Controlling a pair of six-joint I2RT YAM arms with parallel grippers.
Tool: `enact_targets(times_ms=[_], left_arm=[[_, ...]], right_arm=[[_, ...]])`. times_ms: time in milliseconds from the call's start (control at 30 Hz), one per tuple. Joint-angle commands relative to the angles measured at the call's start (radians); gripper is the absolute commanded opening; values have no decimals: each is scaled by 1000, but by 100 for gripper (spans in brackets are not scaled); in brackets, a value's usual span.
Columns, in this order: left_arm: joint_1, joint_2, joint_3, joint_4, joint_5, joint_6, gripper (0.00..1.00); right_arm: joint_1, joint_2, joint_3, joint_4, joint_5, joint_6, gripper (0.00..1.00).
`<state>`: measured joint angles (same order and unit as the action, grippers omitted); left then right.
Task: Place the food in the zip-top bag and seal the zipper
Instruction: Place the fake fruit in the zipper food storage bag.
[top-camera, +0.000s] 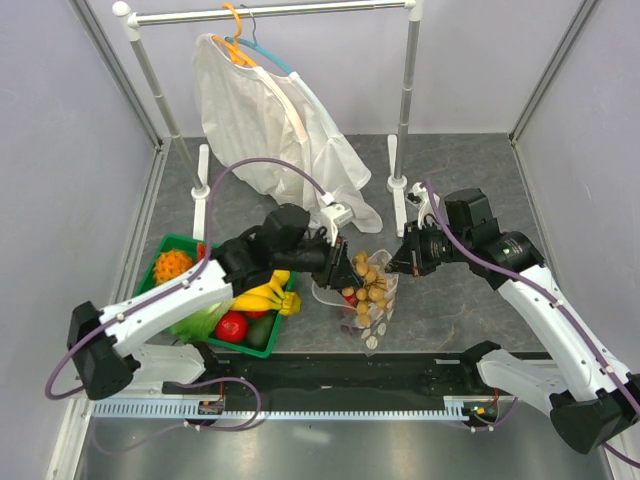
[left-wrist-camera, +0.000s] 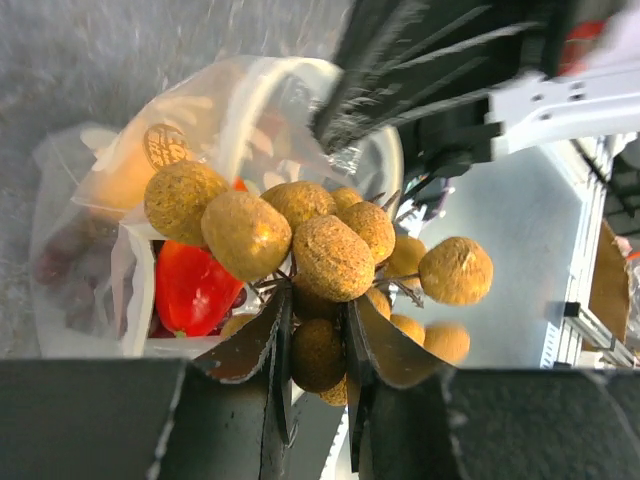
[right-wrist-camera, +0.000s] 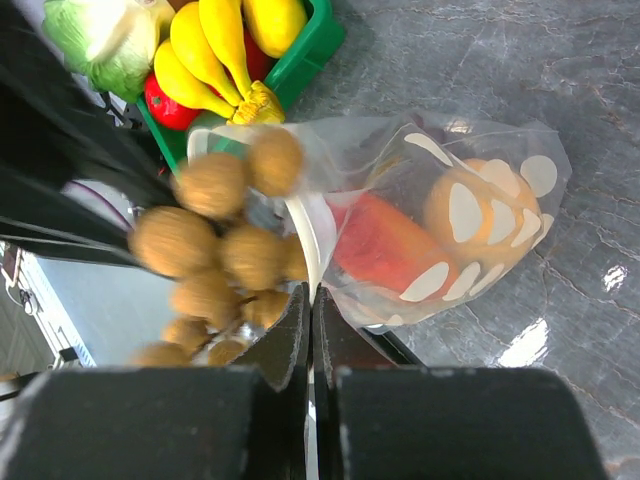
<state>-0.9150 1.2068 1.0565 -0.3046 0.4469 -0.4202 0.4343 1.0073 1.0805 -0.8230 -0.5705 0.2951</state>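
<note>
My left gripper is shut on the tan-brown berry bunch, its thin stems pinched between its fingers. It holds the bunch at the open mouth of the clear dotted zip-top bag. My right gripper is shut on the bag's white zipper strip and keeps the mouth lifted. Inside the bag lie an orange peach-like ball and a red piece of food. Dark purple grapes show dimly through the plastic. The slider tab is out of view.
A green basket left of the bag holds a yellow banana bunch, a lettuce head, a red fruit and a spiky orange fruit. Behind hangs a white garment on a rack whose posts stand close by.
</note>
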Motion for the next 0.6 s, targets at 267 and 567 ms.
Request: enact_targets(times_ms=[267,567], left_arm=[[67,226,224,-151,-137,-31,37],[123,31,171,-178,-2,221,91]], right_arm=[[-5,-44,7,9,-28,-48,0],[-3,-56,9,-2,-15,-56,0]])
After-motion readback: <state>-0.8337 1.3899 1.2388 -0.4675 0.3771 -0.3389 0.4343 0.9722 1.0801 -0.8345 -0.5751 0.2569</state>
